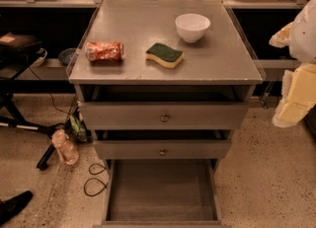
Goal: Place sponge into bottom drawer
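The sponge (165, 55), yellow with a dark green top face, lies flat on the grey cabinet top (148, 22), near its middle. The bottom drawer (160, 190) is pulled far out towards me and its flat grey floor is bare. My gripper (295, 94), pale yellow and white, hangs at the right edge of the view, off the cabinet's right side and well apart from the sponge. It holds nothing that I can see.
A white bowl (192, 26) stands behind and right of the sponge. An orange-red drink can (104, 52) lies to its left. Two upper drawers with brass knobs (164, 118) stick out slightly. A black cable (94, 182), a pinkish bottle (65, 148) and chair legs (24, 123) are on the floor at left.
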Motion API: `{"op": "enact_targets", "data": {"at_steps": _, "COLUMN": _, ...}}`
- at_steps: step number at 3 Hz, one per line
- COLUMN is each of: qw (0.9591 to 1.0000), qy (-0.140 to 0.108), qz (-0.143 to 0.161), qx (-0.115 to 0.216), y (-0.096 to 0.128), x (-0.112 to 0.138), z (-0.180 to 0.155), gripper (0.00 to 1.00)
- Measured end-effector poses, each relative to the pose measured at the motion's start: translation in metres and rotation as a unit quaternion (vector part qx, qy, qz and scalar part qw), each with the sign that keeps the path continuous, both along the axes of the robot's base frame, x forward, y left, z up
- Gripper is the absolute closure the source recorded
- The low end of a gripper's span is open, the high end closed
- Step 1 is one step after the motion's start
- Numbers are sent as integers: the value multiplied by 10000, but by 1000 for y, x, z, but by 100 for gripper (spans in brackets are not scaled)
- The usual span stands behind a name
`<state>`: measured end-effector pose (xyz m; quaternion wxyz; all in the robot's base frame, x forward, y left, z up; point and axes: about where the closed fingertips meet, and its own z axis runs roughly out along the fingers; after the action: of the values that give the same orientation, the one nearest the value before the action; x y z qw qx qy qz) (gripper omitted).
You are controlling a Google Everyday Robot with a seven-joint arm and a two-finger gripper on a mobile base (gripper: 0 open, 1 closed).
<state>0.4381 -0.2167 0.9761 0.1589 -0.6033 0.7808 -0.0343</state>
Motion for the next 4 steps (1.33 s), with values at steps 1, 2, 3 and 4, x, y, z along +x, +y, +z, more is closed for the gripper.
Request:
{"op": "enact_targets", "data": {"at_steps": 1, "qw": 10000, "qy": -1, "qz": 1, "qx": 1, "y": 0, "x": 0, "z": 0, "gripper": 0}}
{"op": "enact_targets", "data": {"at_steps": 2, "qw": 9996, "qy": -40, "qz": 46, "qx": 280, "y": 2, "x": 3, "z": -9, "gripper": 0}}
{"op": "enact_targets", "data": {"at_steps": 3, "qw": 9983, "qy": -183, "qz": -35, "qx": 559, "y": 5, "x": 24, "z": -28, "gripper": 0}}
{"op": "enact_targets", "data": {"at_steps": 4, "qw": 9966, "qy": -262, "qz": -209, "qx": 752, "y": 21, "x": 58, "z": -63, "gripper": 0}}
